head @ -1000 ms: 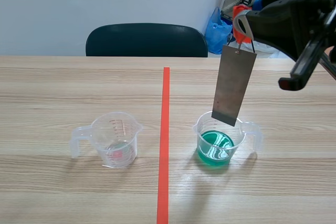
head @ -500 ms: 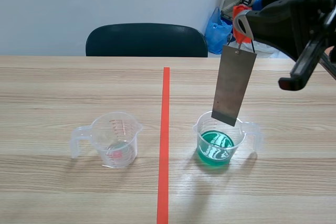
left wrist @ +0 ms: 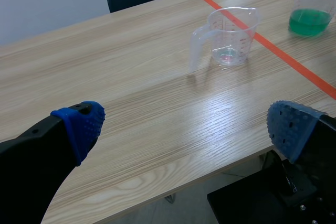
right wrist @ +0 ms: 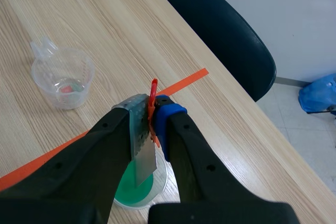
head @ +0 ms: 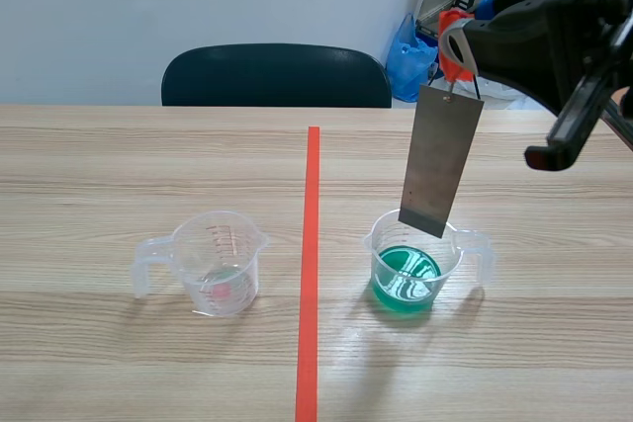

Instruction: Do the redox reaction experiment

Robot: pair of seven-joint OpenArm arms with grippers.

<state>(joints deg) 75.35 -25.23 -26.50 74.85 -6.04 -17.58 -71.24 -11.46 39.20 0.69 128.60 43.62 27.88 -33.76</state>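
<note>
Two cups sit on the table [head: 99, 165], clear cup [head: 218, 262] left of the tape line [head: 311, 244], green cup [head: 415, 269] right of it. We see the right gripper [head: 457, 46] clamped on the cord tied to the top of the plate [head: 441, 160], which hangs tilted over the green cup, lower edge about at its rim; we can't tell if it touches the liquid. Left gripper [left wrist: 184, 127] is spread wide, holding nothing, low by the near table edge, well apart from both cups.
</note>
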